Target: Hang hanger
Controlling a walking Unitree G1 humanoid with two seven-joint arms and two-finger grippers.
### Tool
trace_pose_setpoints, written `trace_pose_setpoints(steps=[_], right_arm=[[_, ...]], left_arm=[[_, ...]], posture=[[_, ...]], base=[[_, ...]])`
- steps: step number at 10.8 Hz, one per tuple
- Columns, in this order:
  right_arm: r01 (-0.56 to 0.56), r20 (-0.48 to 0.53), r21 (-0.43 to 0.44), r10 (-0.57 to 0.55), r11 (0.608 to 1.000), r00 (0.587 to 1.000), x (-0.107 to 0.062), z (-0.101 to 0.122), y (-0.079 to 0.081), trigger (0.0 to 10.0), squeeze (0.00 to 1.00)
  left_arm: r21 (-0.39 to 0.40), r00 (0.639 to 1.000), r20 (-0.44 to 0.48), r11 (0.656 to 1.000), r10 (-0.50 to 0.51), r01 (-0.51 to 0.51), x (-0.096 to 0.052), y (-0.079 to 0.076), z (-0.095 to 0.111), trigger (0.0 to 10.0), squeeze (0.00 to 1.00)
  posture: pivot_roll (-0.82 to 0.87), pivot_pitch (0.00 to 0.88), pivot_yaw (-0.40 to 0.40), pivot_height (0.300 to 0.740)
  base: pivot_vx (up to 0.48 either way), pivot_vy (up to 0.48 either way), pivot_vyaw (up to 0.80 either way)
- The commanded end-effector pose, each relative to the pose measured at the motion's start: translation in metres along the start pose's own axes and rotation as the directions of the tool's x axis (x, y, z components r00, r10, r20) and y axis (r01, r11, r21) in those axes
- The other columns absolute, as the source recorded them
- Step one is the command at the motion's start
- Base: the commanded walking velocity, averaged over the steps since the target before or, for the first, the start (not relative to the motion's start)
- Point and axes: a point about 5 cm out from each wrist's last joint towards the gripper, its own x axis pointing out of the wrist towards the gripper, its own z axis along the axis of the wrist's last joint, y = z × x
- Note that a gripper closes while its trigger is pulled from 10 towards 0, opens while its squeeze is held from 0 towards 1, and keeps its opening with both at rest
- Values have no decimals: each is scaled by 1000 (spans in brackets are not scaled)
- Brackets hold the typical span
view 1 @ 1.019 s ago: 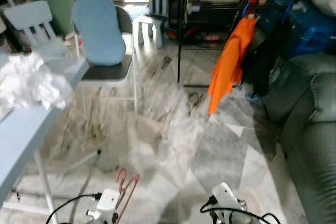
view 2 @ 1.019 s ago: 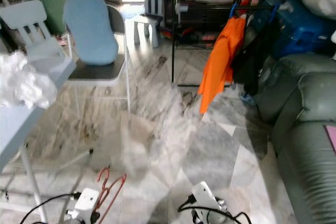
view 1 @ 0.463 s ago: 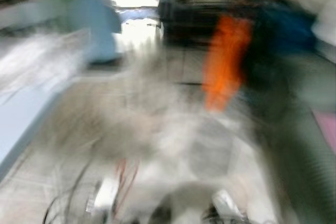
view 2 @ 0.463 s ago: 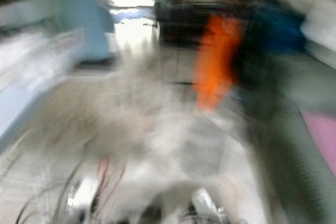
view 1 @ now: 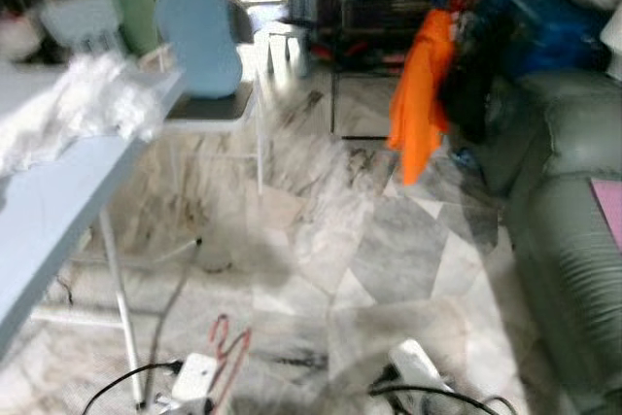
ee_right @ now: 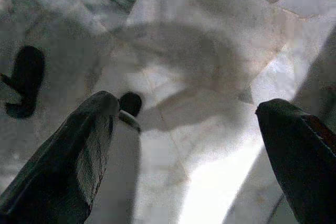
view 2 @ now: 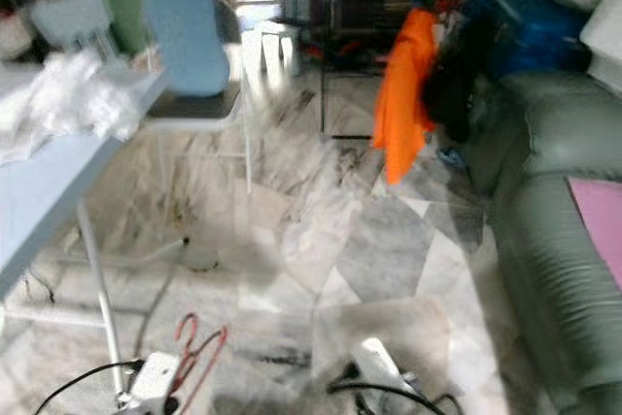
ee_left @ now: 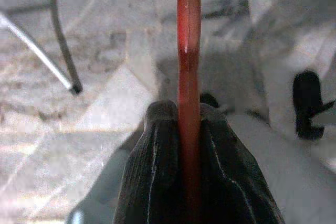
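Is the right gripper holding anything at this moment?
No, the right gripper is open, its two black fingers spread wide apart with only marble floor between them.

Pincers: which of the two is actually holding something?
The left pincer: its black fingers are shut on the red hanger. The right pincer is spread open over bare floor.

no readable text, no labels, no brands, no numbers, views blurred
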Motion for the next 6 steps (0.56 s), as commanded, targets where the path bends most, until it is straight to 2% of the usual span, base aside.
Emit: trace_pose_setpoints(steps=[1, 2, 3, 4, 5, 6], right_arm=[[-3, 12, 11, 3, 1000, 1000, 1, 5, 1, 10000, 0], [1, 12, 19, -1, 1000, 1000, 1, 5, 1, 10000, 0], [28, 33, 78, -31, 997, 999, 0, 9, -7, 10000, 0], [55, 71, 70, -60, 996, 996, -1, 11, -19, 10000, 0], [96, 158, -21, -91, 995, 983, -4, 20, -40, 10000, 0], [128, 244, -83, -104, 988, 964, -8, 33, -56, 10000, 0]], left_arm=[[3, 1000, 27, 1000, 14, -14, -1, 4, 3, 10000, 0], [32, 999, 49, 999, 20, -21, -1, 5, 5, 10000, 0], [109, 993, 121, 994, 10, -23, -2, 6, 13, 10000, 0], [156, 986, 167, 988, -5, -22, -3, 6, 17, 10000, 0], [289, 971, 231, 957, -59, -11, -5, 4, 25, 10000, 0], [391, 960, 256, 920, -117, 8, -6, 3, 29, 10000, 0]], posture=[[-141, 0, 54, 740], [-141, 0, 55, 740], [-137, 0, 55, 740], [-140, 0, 59, 740], [-152, 0, 75, 740], [-163, 0, 90, 740]], base=[[0, 0, 0], [0, 0, 0], [0, 0, 0], [0, 0, 0], [0, 0, 0], [0, 0, 0]])
